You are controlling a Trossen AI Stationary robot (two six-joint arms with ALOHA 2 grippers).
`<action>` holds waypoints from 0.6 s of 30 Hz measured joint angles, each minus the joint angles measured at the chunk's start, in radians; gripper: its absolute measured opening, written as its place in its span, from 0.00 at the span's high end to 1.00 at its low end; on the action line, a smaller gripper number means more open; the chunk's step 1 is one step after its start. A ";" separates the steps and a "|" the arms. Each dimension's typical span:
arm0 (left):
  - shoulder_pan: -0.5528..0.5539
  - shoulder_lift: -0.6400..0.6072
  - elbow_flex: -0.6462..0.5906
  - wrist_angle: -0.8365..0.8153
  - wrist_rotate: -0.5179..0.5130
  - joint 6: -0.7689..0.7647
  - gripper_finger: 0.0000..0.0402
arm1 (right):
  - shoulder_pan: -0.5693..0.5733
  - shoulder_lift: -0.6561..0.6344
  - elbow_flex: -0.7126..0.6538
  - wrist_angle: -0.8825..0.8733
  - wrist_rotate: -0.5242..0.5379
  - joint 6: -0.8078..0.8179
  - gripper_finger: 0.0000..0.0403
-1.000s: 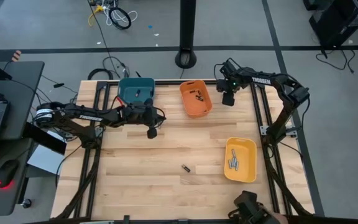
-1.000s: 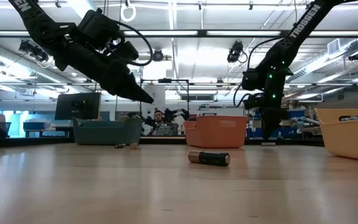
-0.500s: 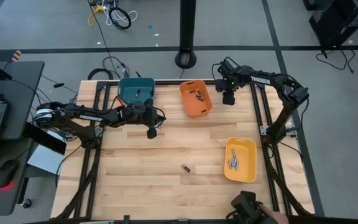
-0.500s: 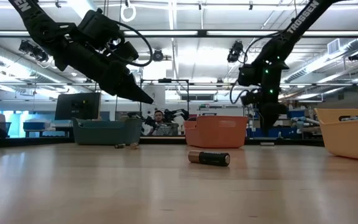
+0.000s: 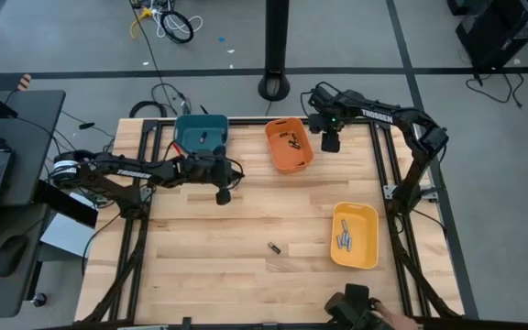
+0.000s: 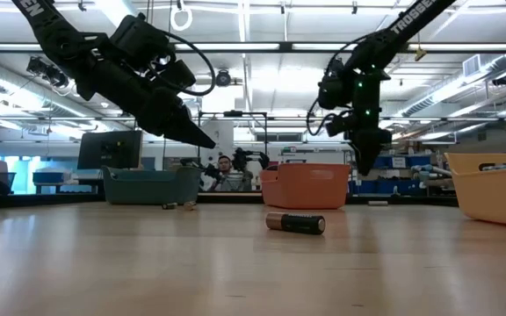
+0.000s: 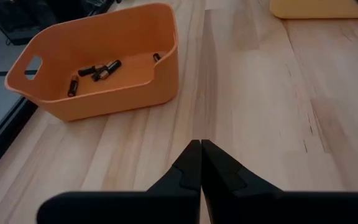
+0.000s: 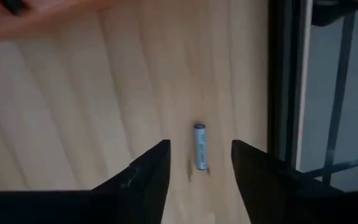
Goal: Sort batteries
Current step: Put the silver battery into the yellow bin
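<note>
Reaching for a small silvery battery (image 8: pixel 200 145), your right gripper (image 5: pixel 330 142) hovers with jaws spread at the upper right of the high view, just right of the orange bin (image 5: pixel 289 145). That battery lies near the table's dark edge rail (image 8: pixel 288 81). Your left gripper (image 5: pixel 224 194) waits closed, left of centre. Next, you likely need to descend so the fingers straddle it, then close. Another battery (image 5: pixel 273 247) lies lower centre, left of the yellow bin (image 5: pixel 355 236).

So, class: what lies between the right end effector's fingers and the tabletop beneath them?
In the right wrist view, a small silvery battery lies on the table between the open right end effector fingers.
</note>
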 joint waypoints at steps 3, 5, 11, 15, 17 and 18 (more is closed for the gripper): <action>0.000 0.000 0.000 -0.004 0.001 0.000 0.97 | 0.005 0.002 0.003 -0.013 -0.004 0.016 0.50; 0.000 0.000 0.000 -0.012 0.001 0.000 0.97 | -0.010 0.004 -0.017 -0.018 -0.004 0.015 0.48; 0.000 0.000 0.000 -0.022 0.001 0.000 0.97 | -0.065 0.005 -0.086 0.027 -0.009 -0.031 0.45; 0.000 0.000 0.000 -0.022 0.001 -0.001 0.97 | -0.105 0.005 -0.137 0.099 -0.042 -0.063 0.45; 0.000 0.000 0.000 -0.022 0.001 0.000 0.97 | -0.120 0.005 -0.157 0.143 -0.053 -0.072 0.45; 0.000 0.000 0.000 -0.021 0.001 0.001 0.97 | -0.127 0.005 -0.165 0.161 -0.056 -0.081 0.45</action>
